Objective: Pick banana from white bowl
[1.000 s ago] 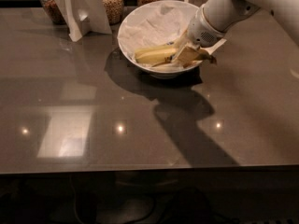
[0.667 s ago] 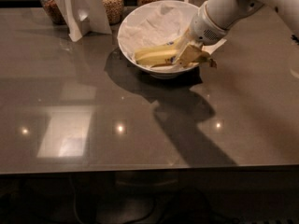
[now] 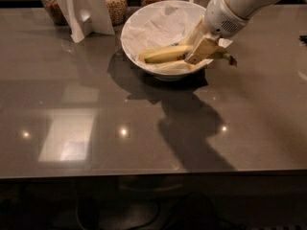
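Observation:
The white bowl (image 3: 144,20), lined with crumpled white paper, stands at the back middle of the grey table. The banana (image 3: 168,56) lies across its front right part. Its dark stem tip sticks out over the right rim. More yellow banana pieces (image 3: 170,66) lie beside it in the bowl. My gripper (image 3: 198,46) reaches down from the upper right into the bowl's right side. Its tan fingers (image 3: 203,51) are closed around the banana near its stem end. The white arm hides the bowl's far right rim.
Glass jars of grain (image 3: 115,4) and a white folded card stand (image 3: 85,11) sit along the table's back edge, left of the bowl. The table's front edge (image 3: 153,172) runs across the lower part of the view.
My gripper has shifted slightly right and up with the banana. The stem tip now pokes farther past the bowl's right rim.

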You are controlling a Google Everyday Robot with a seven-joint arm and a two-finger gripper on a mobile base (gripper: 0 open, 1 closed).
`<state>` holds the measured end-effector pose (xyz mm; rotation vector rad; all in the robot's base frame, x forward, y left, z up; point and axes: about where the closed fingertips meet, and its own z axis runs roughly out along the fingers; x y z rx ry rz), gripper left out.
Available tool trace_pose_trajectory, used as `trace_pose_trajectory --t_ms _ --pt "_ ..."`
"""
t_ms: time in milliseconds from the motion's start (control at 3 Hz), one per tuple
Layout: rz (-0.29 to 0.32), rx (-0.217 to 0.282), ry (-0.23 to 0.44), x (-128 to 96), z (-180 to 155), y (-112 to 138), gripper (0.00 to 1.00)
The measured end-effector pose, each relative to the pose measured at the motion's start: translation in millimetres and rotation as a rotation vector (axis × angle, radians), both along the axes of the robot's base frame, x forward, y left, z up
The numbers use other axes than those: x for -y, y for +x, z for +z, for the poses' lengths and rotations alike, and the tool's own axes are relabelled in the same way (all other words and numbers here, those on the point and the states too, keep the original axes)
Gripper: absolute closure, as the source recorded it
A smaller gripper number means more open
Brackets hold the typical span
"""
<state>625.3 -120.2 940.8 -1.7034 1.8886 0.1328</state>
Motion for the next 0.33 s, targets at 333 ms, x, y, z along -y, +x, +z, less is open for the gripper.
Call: trace_pose_trajectory --t_ms 333 --pt "0.080 0.020 0.042 3.8 22.0 -21.1 1.00"
